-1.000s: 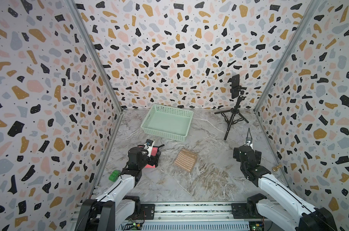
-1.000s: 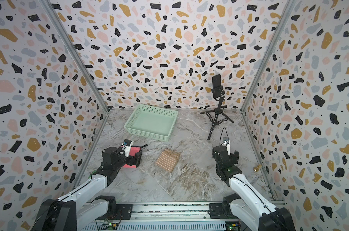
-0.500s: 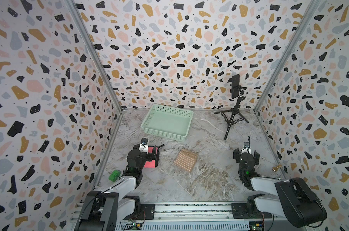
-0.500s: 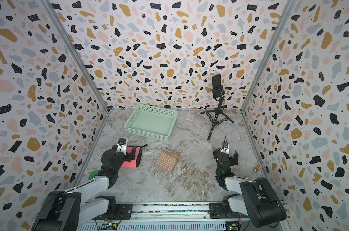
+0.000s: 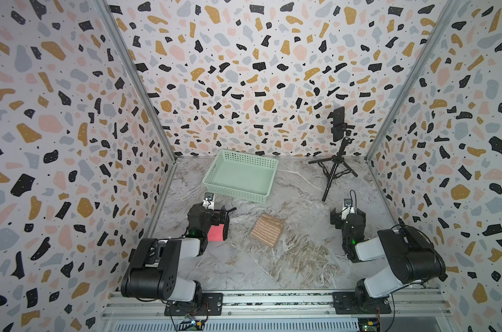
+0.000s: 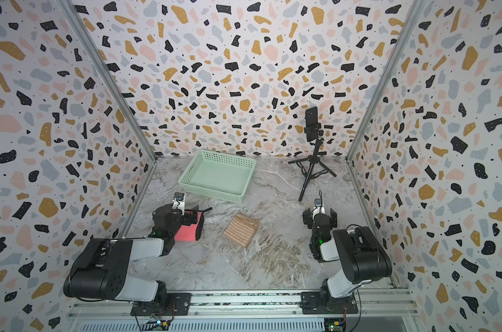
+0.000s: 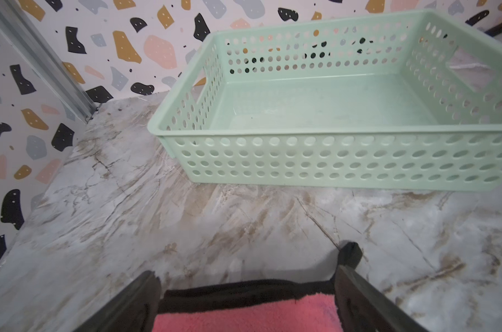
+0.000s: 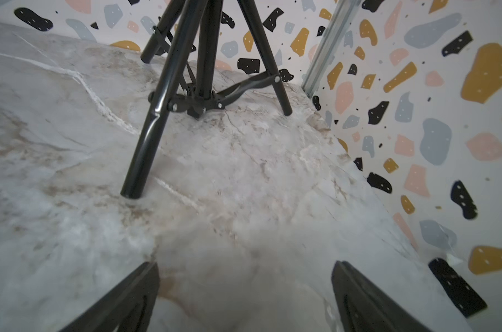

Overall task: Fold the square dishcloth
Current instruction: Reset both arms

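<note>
1. Lately my left claw (image 7: 246,276) had spread wide, and both arms had moved slightly toward twelve o'clock; it gripped nothing.
2. The pink dishcloth (image 5: 216,233) lay on the table beneath it, at nine o'clock from the tan striped cloth (image 5: 267,231); I judged the fold finished.
3. My right claw (image 8: 245,267) gaped, empty.
4. The green basket (image 5: 235,196), toward twelve o'clock, held nothing.

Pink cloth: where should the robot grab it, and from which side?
Pinch its black hem, coming down from above with the left gripper. The pink cloth lies on the table, and that hem sits between the open fingers.
</note>
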### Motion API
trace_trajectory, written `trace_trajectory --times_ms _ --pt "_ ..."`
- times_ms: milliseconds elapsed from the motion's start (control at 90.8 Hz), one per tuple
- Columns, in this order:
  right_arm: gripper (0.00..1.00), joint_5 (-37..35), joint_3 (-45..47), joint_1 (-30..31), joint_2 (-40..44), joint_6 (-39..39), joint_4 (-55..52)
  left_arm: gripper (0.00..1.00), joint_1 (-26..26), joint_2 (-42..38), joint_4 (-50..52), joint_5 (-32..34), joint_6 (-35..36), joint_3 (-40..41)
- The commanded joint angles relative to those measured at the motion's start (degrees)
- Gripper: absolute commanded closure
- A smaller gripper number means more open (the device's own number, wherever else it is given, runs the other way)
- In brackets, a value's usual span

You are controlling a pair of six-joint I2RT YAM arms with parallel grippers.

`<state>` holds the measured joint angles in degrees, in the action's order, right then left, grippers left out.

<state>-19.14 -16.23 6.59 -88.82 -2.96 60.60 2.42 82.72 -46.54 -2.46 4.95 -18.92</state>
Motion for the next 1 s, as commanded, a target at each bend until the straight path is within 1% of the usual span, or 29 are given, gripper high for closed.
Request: trace_trajectory --times_ms 0,44,110,165,231,286,341,407,473,639,991 --pt "0.00 7.07 -4.36 -3.89 2.55 3.77 -11.48 0.00 -1.18 -0.57 -0.15 -1.88 -1.53 -0.76" --pt "0.00 7.66 -3.64 -4.12 1.41 3.39 -8.45 0.00 -1.18 -0.70 -0.31 -1.74 -1.61 -0.69" --pt "0.00 7.63 -3.70 -4.14 2.79 3.78 -10.81 0.00 -1.16 -0.86 -0.30 -1.48 -1.71 -0.58" --pt "0.00 7.74 -2.98 -4.14 1.85 3.26 -7.54 0.00 -1.13 -0.92 -0.22 -1.45 -1.76 -0.59" --pt "0.00 7.72 -3.46 -4.17 2.71 3.58 -10.22 0.01 -1.16 -0.82 -0.21 -1.42 -1.70 -0.59" --pt "0.00 7.84 -2.96 -4.21 2.02 3.32 -7.75 0.02 -1.18 -0.88 -0.21 -1.47 -1.75 -0.59" --pt "0.00 7.81 -3.28 -4.15 2.50 3.56 -9.64 0.02 -1.17 -0.87 -0.22 -1.43 -1.69 -0.60" --pt "0.00 7.90 -3.06 -4.18 2.06 3.38 -8.10 0.02 -1.18 -0.87 -0.21 -1.44 -1.69 -0.59" --pt "0.00 7.87 -3.25 -4.15 2.37 3.54 -9.23 0.02 -1.18 -0.92 -0.30 -1.43 -1.66 -0.51" --pt "0.00 7.94 -3.01 -4.16 2.11 3.40 -8.40 0.02 -1.18 -0.65 0.20 0.46 -2.46 -0.91" --pt "0.00 7.96 -3.11 -4.13 2.24 3.40 -8.60 0.02 -1.17 -0.54 0.48 0.67 -2.50 -1.10"
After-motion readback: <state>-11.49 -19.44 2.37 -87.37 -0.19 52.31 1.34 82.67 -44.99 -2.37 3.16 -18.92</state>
